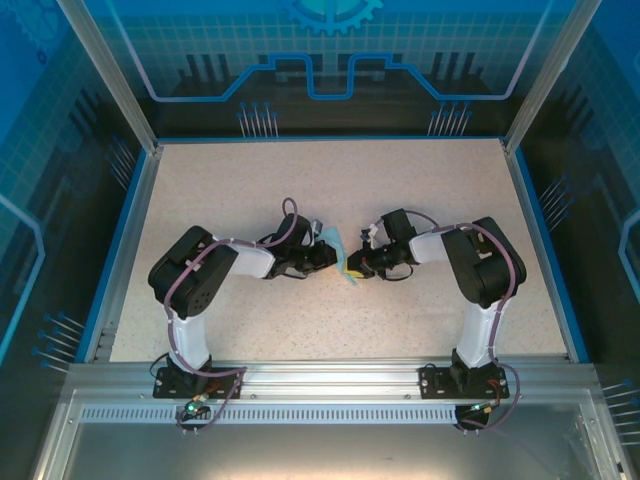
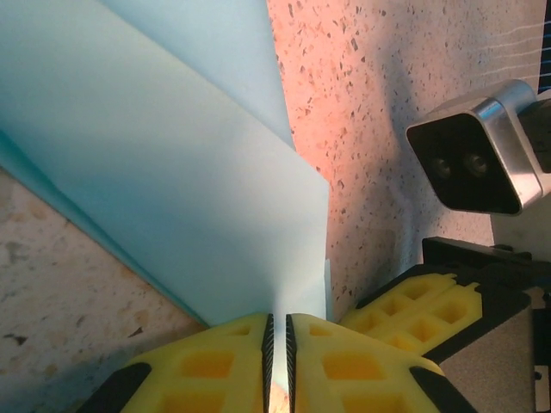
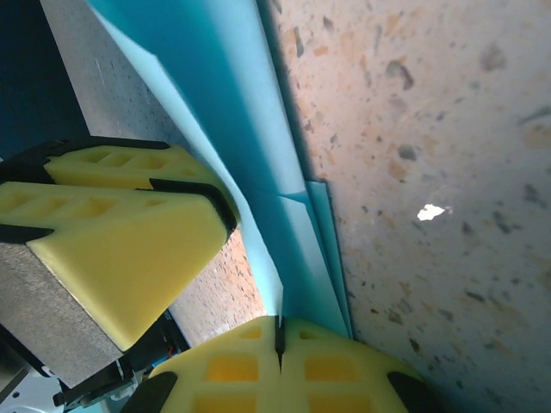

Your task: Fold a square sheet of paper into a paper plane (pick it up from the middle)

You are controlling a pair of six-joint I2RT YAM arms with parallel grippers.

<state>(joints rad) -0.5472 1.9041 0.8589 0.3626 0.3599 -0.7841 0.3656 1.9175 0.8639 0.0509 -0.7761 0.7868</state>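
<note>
Tabletop [image 1: 300, 190] | paper [image 2: 172, 172] edges cut off | clamped: left pincer [image 2: 278, 344], right pincer [image 3: 279, 335]

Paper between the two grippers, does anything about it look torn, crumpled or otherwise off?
Nothing stands out. The paper is folded into flat layers with straight, clean edges, and no tears or crumpling are visible. The left gripper and the right gripper each pinch an edge of it over the speckled table.

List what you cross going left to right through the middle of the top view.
left table rim → left arm → folded blue paper → right arm → right table rim
</note>
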